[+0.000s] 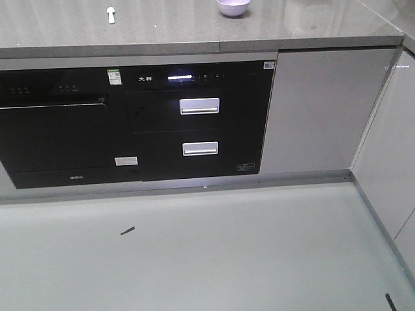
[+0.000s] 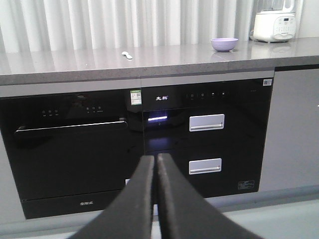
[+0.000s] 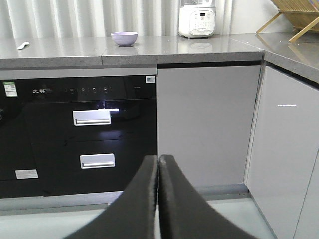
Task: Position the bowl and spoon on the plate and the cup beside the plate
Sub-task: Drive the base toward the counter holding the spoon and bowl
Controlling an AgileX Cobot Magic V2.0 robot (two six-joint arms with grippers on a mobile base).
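Lavender bowl (image 1: 233,6) and spoon (image 1: 111,14) lie well apart on the counter (image 1: 194,29); left end effector (image 2: 155,162) and right end effector (image 3: 158,162) hang closed, empty; nothing arranged.

- Left gripper (image 2: 155,162) and right gripper (image 3: 158,162): matt black fingers that look like smooth plastic.
- Countertop (image 1: 168,26), above and beyond the jaws: speckled grey stone, polished and reflective.
- Bowl (image 3: 124,38): smooth plastic with a soft sheen.
- Spoon (image 2: 127,55): pale, smooth plastic.
- Appliance fronts (image 2: 70,154), ahead of the left jaws: glossy black glass.
- Drawer handles (image 3: 91,117): brushed metal.
- Rack (image 3: 296,17), up right of the right jaws: bare wood.
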